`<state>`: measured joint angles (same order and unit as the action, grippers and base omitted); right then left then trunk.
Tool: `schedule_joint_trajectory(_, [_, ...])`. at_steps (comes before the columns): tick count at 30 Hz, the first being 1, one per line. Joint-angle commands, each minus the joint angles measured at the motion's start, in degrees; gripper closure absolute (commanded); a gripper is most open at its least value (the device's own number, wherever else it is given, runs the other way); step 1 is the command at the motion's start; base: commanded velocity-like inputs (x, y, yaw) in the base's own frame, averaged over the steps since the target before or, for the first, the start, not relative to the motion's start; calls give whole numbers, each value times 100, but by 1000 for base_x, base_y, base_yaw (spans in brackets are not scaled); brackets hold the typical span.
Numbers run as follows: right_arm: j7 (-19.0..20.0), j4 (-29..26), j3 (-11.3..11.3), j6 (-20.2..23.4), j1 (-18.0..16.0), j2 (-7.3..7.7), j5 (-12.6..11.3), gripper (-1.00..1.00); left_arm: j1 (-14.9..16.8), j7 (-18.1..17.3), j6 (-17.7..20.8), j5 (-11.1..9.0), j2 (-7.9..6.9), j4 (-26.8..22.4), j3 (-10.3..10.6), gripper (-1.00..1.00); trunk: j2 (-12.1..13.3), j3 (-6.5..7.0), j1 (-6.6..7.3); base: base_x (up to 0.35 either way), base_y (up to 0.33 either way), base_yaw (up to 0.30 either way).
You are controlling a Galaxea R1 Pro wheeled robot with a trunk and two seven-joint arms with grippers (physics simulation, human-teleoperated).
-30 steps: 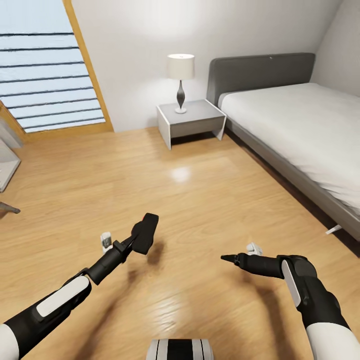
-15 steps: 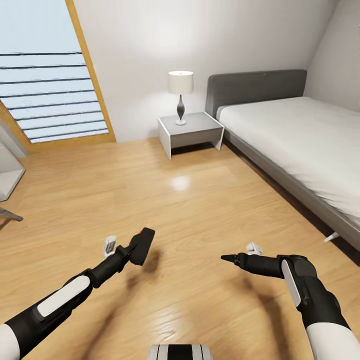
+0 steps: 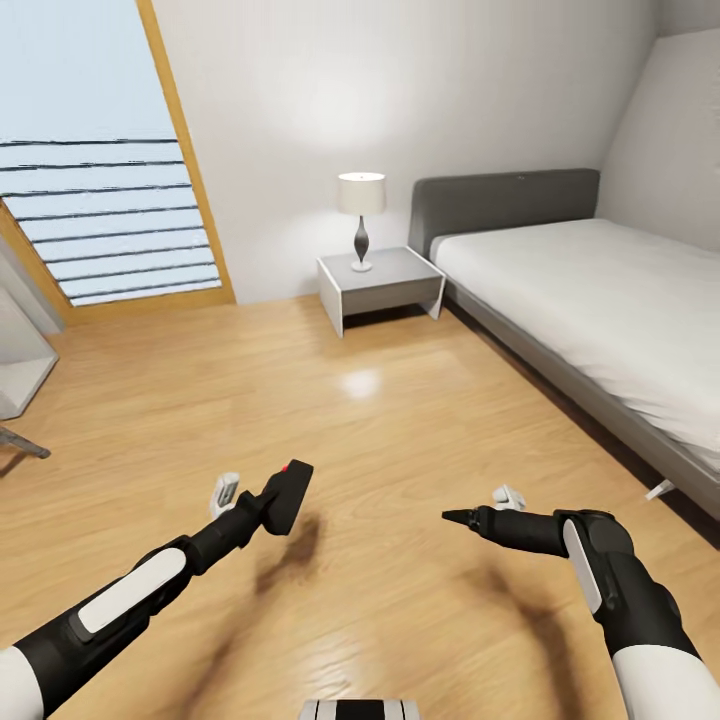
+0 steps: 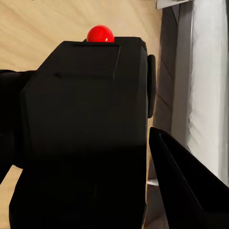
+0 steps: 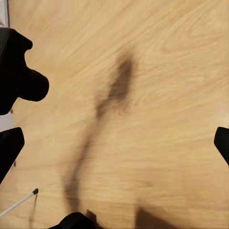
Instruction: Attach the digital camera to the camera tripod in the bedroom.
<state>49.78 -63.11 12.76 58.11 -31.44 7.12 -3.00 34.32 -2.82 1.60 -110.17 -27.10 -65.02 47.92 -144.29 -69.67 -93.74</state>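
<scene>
Risk, as judged: the small black boxy digital camera (image 3: 287, 496) sits at the very tip of the left gripper (image 3: 266, 503), so a swing of the base or arm could twist it loose and drop it on the wood-plank floor (image 3: 380, 420). The camera is matte black with a red dot on top (image 4: 100, 34), held above the floor, well short of the grey bedside table (image 3: 380, 283). Right gripper (image 3: 462, 518): cannot tell whether open or closed.
</scene>
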Motion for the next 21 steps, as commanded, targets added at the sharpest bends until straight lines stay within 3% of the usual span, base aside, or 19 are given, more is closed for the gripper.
schedule_joint_trajectory(1, [-6, -1, 5, 43, -3, 0, -26, -100, 8, -33, 3, -52, -3, 4, 17, 100, 0, 18, 3, 0, 0, 0])
schedule_joint_trajectory(21, [-12, 9, -19, 78, -3, 0, -32, -100, 8, -59, 15, -83, 24, 30, 13, 100, 26, 461, 55, 0, 0, 0])
